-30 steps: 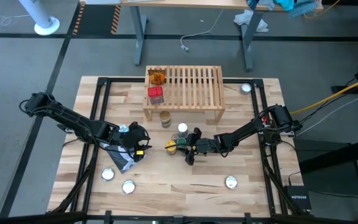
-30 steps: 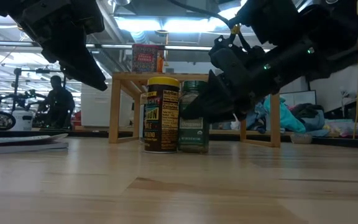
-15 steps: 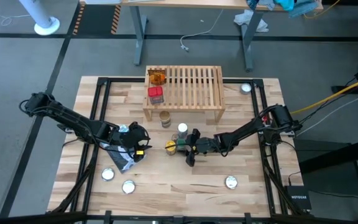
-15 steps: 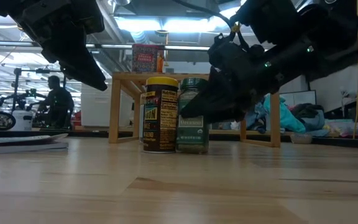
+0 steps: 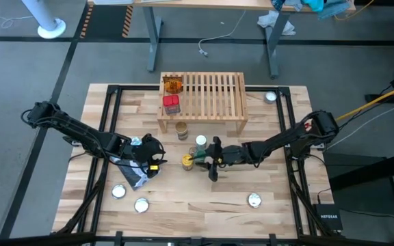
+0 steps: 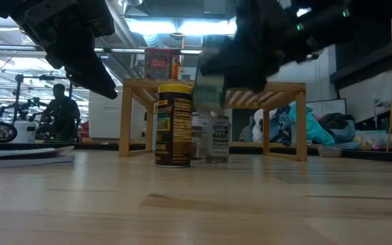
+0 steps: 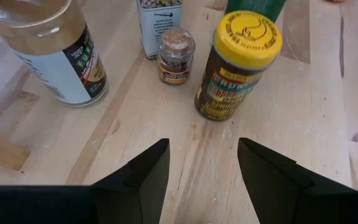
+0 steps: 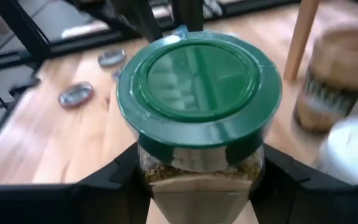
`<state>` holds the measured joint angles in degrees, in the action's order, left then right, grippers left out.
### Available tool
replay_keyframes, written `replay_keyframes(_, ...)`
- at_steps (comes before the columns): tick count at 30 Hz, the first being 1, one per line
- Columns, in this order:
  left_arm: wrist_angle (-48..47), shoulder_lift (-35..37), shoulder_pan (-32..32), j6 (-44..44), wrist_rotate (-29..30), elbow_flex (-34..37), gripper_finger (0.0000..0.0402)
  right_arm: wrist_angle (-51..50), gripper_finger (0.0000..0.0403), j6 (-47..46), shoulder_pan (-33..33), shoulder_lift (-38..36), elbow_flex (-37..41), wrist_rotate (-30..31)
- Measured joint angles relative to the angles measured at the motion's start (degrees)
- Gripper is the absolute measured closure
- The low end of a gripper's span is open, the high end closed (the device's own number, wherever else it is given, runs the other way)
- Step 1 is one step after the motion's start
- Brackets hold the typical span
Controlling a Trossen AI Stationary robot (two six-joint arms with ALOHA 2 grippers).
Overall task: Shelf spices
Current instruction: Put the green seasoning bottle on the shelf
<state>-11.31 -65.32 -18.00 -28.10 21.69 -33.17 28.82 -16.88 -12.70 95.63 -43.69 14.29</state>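
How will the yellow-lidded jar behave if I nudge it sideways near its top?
The yellow-lidded jar stands taller than it is wide, so a high push may well tip it. Once down, its round body would probably roll. The white-lidded jar and small tan-lidded jar stand close by and could be knocked.

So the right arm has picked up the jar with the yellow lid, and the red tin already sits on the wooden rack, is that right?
Not quite: the right gripper holds the green-lidded jar, as the right wrist view shows. The yellow-lidded jar stands on the table. The red tin does sit on the wooden rack.
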Motion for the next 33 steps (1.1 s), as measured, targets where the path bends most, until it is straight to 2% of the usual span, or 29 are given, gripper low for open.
replay_keyframes(5,-0.03,0.02,0.02,0.01,0.00,0.00,0.0219,-6.68,0.0196,6.10,1.66,-4.49,-4.51,-0.69)
replay_keyframes(13,-0.07,0.02,0.02,0.09,-0.02,0.00,0.0219,-24.20,0.0196,16.43,4.77,-8.07,-15.74,-0.86)
replay_keyframes(21,-0.04,0.02,-0.26,0.07,0.00,0.00,0.0219,-29.78,0.0196,27.98,13.06,-8.11,-23.55,-2.04)
replay_keyframes(26,-0.04,0.02,-0.95,0.07,-0.01,0.00,0.0219,-30.02,0.0196,31.45,20.85,-8.11,-26.28,-9.36)
replay_keyframes(33,-0.04,0.02,-1.16,0.04,0.00,0.00,0.0219,-30.10,0.0196,32.19,33.38,-8.08,-29.31,-29.48)
